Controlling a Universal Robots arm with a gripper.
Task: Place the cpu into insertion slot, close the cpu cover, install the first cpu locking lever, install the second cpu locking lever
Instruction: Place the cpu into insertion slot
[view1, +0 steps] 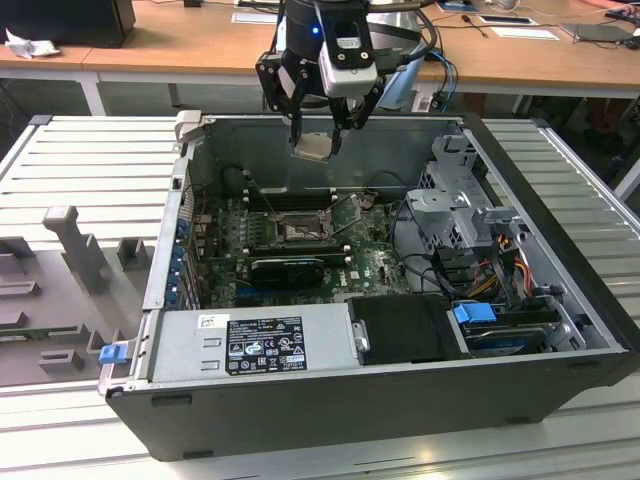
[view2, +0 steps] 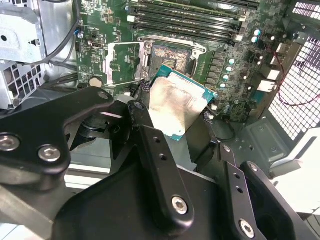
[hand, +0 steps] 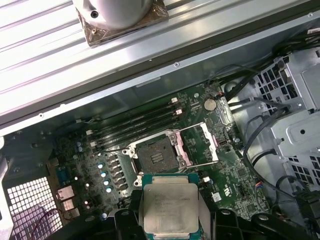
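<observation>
Arm overhead, hand pointing down, clamped on the cpu

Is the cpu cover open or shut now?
Open. In the first wrist view the cpu cover is swung away beside the insertion slot, whose dark bed is bare. The tool holds the cpu.

Straight above the slot is open; the opened cover and memory sticks flank it, the drive cage well apart.
</observation>
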